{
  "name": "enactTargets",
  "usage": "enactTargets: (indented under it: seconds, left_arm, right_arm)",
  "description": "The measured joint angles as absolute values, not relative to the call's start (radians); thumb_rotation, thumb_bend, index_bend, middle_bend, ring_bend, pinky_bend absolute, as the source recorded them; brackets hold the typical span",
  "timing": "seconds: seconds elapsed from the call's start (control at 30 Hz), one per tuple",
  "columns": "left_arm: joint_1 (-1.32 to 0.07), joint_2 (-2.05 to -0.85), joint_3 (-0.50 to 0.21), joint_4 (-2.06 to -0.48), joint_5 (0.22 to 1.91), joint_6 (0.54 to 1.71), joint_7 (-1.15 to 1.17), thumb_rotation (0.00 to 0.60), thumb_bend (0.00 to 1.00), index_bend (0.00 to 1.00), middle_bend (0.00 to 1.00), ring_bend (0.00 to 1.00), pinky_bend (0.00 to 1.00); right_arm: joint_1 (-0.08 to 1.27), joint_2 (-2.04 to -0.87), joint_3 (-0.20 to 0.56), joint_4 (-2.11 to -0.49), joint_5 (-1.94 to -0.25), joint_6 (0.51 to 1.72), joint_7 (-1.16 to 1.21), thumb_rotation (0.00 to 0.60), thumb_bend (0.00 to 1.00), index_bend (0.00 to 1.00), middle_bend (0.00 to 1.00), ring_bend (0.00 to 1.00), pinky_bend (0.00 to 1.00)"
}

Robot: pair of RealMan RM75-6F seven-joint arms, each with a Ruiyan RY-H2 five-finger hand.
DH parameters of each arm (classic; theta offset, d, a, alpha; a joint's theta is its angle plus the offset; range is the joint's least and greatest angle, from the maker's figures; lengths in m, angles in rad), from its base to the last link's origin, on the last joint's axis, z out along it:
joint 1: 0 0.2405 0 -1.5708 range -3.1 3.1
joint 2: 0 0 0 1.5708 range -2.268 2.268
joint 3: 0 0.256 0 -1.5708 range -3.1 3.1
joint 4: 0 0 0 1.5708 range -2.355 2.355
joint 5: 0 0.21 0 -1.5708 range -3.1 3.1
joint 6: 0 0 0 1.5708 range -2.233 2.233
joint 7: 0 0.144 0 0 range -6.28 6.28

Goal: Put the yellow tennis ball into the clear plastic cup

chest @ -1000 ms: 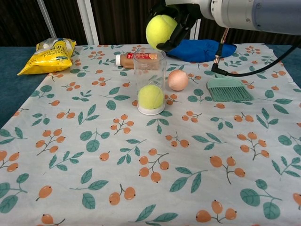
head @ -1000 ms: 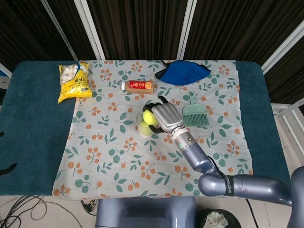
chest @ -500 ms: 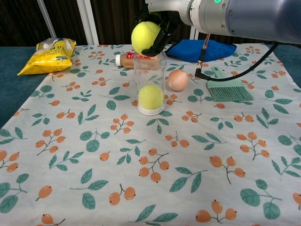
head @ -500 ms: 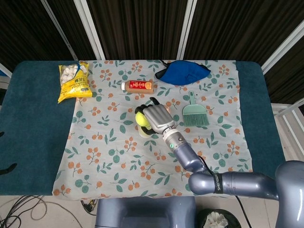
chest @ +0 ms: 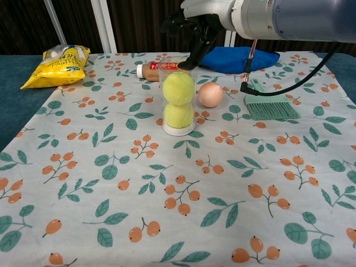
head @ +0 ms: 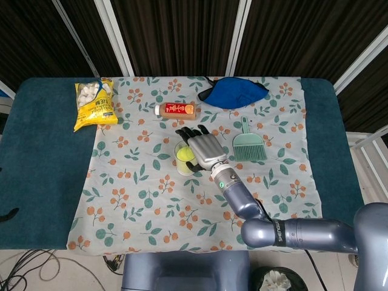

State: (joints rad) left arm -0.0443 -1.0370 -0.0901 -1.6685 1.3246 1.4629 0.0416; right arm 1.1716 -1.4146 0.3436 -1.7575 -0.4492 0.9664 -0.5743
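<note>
The clear plastic cup [chest: 177, 97] stands upright on the floral cloth, and two yellow tennis balls sit stacked inside it, the upper tennis ball [chest: 178, 88] resting on the lower one [chest: 178, 115]. In the head view the cup [head: 184, 161] shows a yellow ball inside, partly hidden by my right hand [head: 203, 150]. My right hand [chest: 192, 25] hovers just above the cup's rim with its fingers spread and holds nothing. My left hand's fingertips show at the left edge of the head view.
A peach-coloured egg-shaped object [chest: 210, 94] lies right of the cup. A green hand brush [chest: 270, 105], a blue cloth [chest: 236, 58], an orange bottle [head: 175, 110] lying down and a yellow snack bag [chest: 55, 64] lie around the cloth.
The tennis ball left my right hand and dropped into the cup, landing on the ball inside. The hand's fingers have spread apart above the rim.
</note>
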Motion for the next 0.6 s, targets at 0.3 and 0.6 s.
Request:
enactTargets:
  seconds: [0.3, 0.6]
  left_arm:
    - [-0.043, -1.038, -0.090, -1.670, 1.325, 1.466, 0.048, 0.600, 0.00, 0.15, 0.00, 0.01, 0.06]
    - [-0.047, -1.053, -0.082, -1.676, 1.339, 1.468, 0.086, 0.600, 0.00, 0.15, 0.00, 0.01, 0.06]
  right_arm:
    - [1.047, -1.260, 0.328, -1.901, -0.638, 1.051, -0.489, 0.600, 0.42, 0.10, 0.10, 0.16, 0.01]
    - [0.783, -1.109, 0.187, -1.973, -1.008, 1.229, -0.373, 0.600, 0.42, 0.09, 0.10, 0.16, 0.00]
